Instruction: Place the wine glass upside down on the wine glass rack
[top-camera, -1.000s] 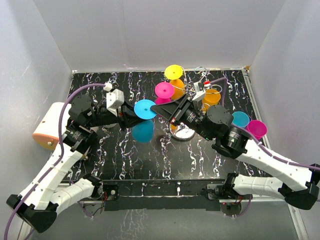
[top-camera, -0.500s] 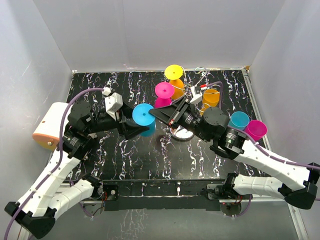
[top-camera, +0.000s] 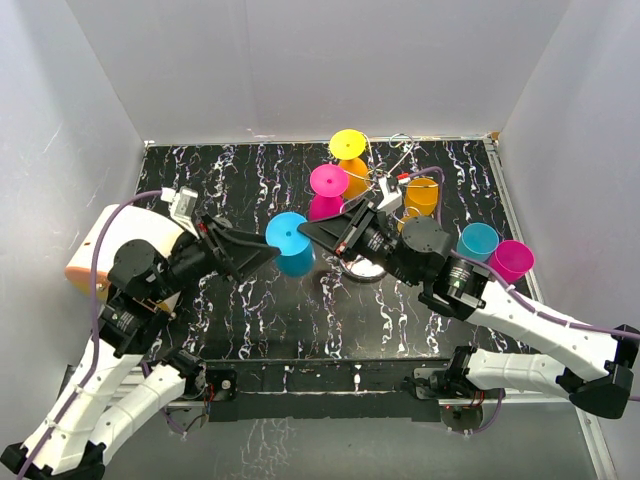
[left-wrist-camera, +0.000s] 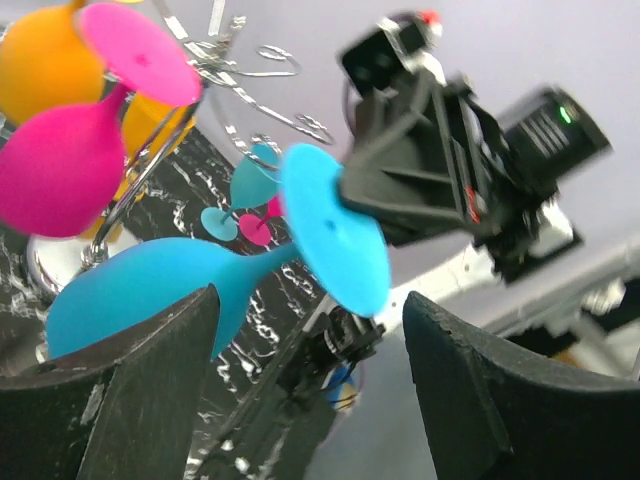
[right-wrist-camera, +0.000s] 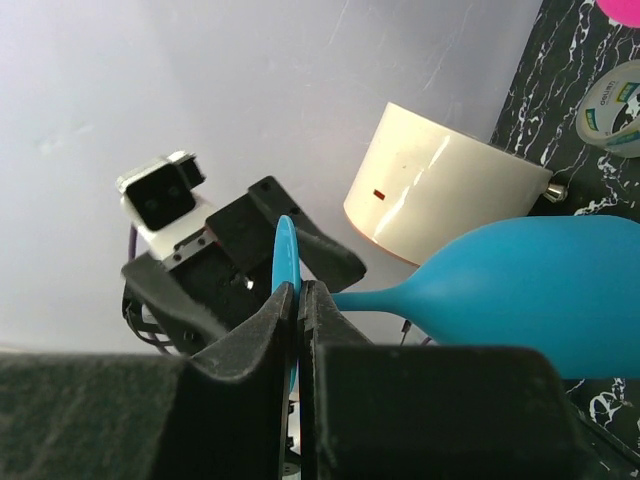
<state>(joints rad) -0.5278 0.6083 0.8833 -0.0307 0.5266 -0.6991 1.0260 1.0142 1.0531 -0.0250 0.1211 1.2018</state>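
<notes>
The blue wine glass (top-camera: 296, 262) is in the air above the counter (top-camera: 250, 300), just left of the wine glass rack (top-camera: 362, 268). It is tilted, with its round foot turned toward the upper camera and the bowl beneath it. The right gripper (top-camera: 303, 232) is fully closed on the rim of the foot and, as it seems, carries the glass alone. The left gripper (top-camera: 262, 255) stands wide open on both sides of the stem and holds nothing.

The step in hand looks like a brief hold by the right arm while the left takes a new grip on the glass, before the hanging. To do it well, the left arm should move in so that no finger knocks the bowl, and close on the glass again. A pinch on a thin, smooth disc is probably weak against twisting. So the right arm should hold still until the left gripper has closed, then let go.

The right wrist view shows the pinch itself: two fingers meeting on the edge of the foot, which the top view cannot confirm. The left wrist view shows the bowl passing close to one of its own fingers; whether they touch cannot be told. Only the top view shows the whole rack and its taken places.
</notes>
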